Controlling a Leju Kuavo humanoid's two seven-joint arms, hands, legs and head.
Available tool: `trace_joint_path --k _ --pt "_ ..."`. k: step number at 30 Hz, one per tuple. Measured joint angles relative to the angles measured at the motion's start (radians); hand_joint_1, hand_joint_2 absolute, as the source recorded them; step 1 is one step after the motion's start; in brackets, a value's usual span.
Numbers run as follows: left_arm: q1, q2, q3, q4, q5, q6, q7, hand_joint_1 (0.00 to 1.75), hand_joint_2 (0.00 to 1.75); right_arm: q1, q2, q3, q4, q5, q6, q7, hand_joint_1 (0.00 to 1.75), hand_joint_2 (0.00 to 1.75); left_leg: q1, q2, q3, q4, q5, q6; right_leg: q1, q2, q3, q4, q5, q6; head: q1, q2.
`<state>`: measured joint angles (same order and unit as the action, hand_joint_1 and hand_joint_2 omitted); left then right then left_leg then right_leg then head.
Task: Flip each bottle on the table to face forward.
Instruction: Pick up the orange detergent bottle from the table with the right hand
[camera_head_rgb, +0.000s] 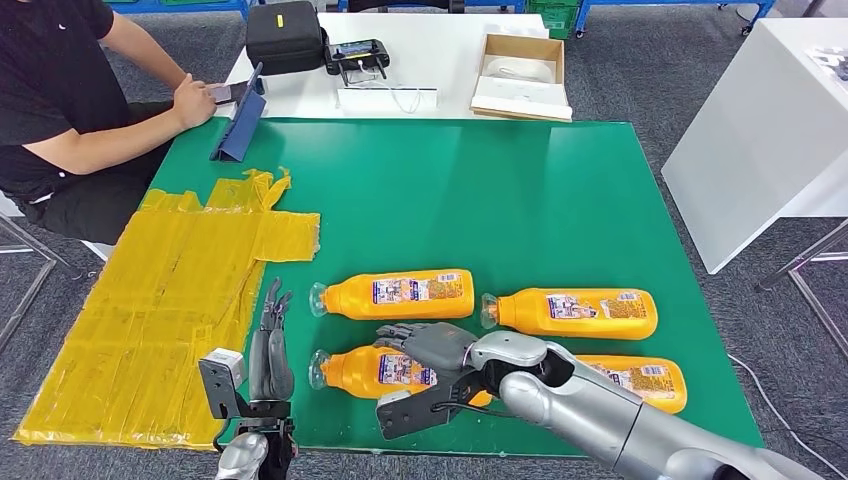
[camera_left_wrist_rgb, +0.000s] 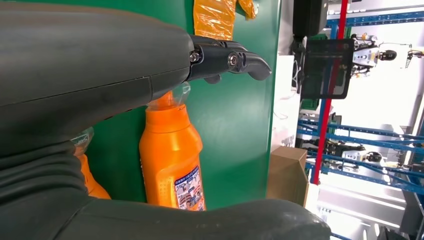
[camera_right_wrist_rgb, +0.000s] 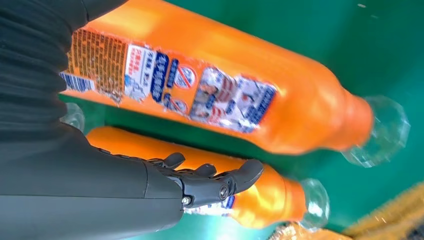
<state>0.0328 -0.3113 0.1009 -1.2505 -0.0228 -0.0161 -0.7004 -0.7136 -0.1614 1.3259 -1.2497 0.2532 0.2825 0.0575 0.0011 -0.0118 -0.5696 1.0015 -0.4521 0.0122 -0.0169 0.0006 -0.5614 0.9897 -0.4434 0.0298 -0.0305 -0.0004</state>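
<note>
Four orange bottles with clear caps lie on their sides on the green table, caps pointing left. The far-left bottle and the far-right bottle show their labels. My right hand lies stretched over the near-left bottle, fingers straight and not curled round it; in the right wrist view its fingers show over the far-left bottle, beside the near-left bottle. My right arm hides part of the near-right bottle. My left hand stands empty, fingers straight, left of the caps.
A crumpled yellow plastic sheet covers the table's left side. A person sits at the far left by a blue tablet case. Behind, a white table holds a black bag and a cardboard box. Another white table stands right.
</note>
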Motion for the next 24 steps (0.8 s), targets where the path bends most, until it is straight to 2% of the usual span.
trace_joint_path --k 5,6,9,10,21,24 --pt "0.003 0.000 0.000 0.000 0.000 0.006 0.000 0.00 0.00 0.016 0.000 0.024 0.029 0.098 -0.015 0.036 0.02 1.75 0.000 0.000 0.000 0.000 0.000 0.000 0.000 0.000 0.000 0.000 0.000 0.000 0.000 0.000" --pt "0.004 0.000 0.000 0.000 -0.001 0.006 0.000 0.00 0.00 0.022 0.000 0.027 0.038 0.121 -0.015 0.041 0.36 1.75 0.000 0.000 0.000 0.000 0.000 0.000 0.000 0.000 0.000 0.000 0.000 0.000 0.000 0.000" --pt "0.006 0.000 -0.001 0.000 -0.005 0.004 0.000 0.00 0.00 0.038 0.004 0.035 0.070 0.182 -0.008 0.051 1.63 1.75 0.000 0.000 0.000 0.000 0.000 0.000 0.000 0.000 0.000 0.000 0.000 0.000 0.000 0.000" --pt "0.006 0.000 -0.002 0.000 -0.007 0.003 0.002 0.00 0.00 0.042 0.007 0.038 0.081 0.197 -0.006 0.052 1.73 1.75 0.000 0.000 0.000 0.000 0.000 0.000 0.000 0.000 0.000 0.000 0.000 0.000 0.000 0.000" --pt "0.006 0.000 -0.006 0.000 -0.008 -0.003 0.010 0.00 0.00 0.047 0.024 0.044 0.127 0.223 -0.001 0.053 1.75 1.75 0.000 0.003 0.005 0.000 -0.001 0.000 0.000 0.002 0.003 -0.001 0.000 0.000 0.000 0.000" --pt "0.001 0.000 -0.011 0.001 0.008 0.000 0.014 0.00 0.00 0.054 0.027 0.024 0.144 0.166 -0.013 0.042 1.75 1.75 0.000 0.003 0.007 0.000 0.000 0.000 0.000 0.003 0.005 -0.001 0.001 -0.002 0.000 0.000"
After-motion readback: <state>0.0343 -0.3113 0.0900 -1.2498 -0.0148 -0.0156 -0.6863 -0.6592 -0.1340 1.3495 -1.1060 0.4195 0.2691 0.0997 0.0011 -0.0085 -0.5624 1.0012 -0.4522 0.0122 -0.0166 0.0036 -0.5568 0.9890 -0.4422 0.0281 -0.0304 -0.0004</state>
